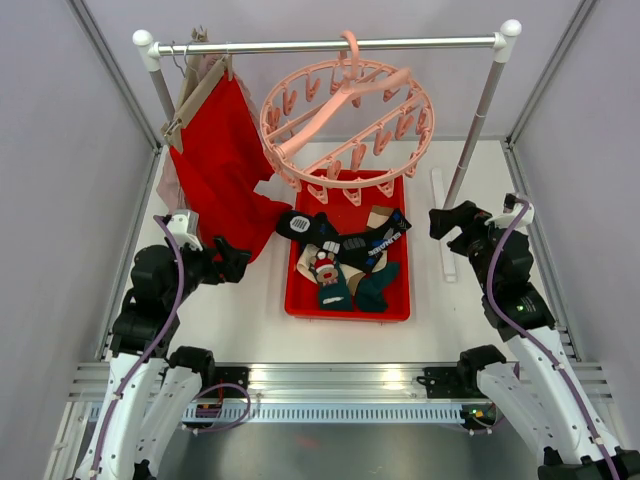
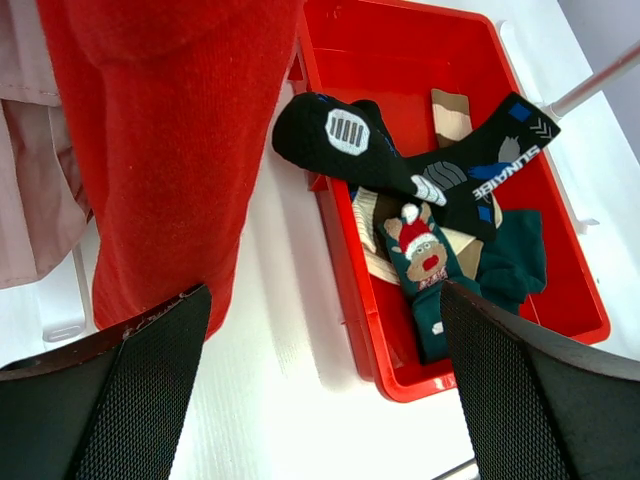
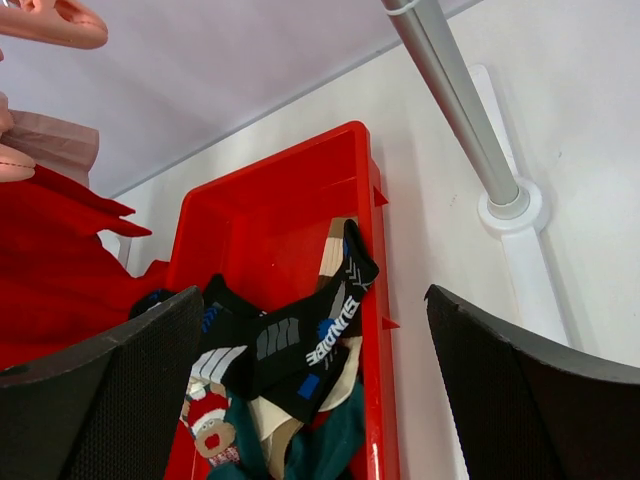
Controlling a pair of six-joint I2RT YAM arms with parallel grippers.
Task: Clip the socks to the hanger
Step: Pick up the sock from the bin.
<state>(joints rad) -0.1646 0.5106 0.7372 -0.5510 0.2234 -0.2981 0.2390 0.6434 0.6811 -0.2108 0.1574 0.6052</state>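
Several socks lie piled in a red tray [image 1: 395, 305]: a black sock with white markings [image 1: 360, 243], a dark teal sock with a red-white figure [image 1: 330, 280] and beige ones [image 1: 378, 217]. They also show in the left wrist view [image 2: 425, 180] and the right wrist view [image 3: 300, 345]. The round pale-pink hanger [image 1: 345, 125] with many clip pegs hangs by its hook from the rail, above the tray's far end. My left gripper [image 1: 235, 262] is open and empty, left of the tray. My right gripper [image 1: 447, 222] is open and empty, right of the tray.
A metal rail [image 1: 330, 44] on two posts spans the back. A large red cloth [image 1: 220, 165] on a wooden hanger hangs at its left and drapes to the table beside the tray. The right post [image 3: 455, 110] stands near my right gripper.
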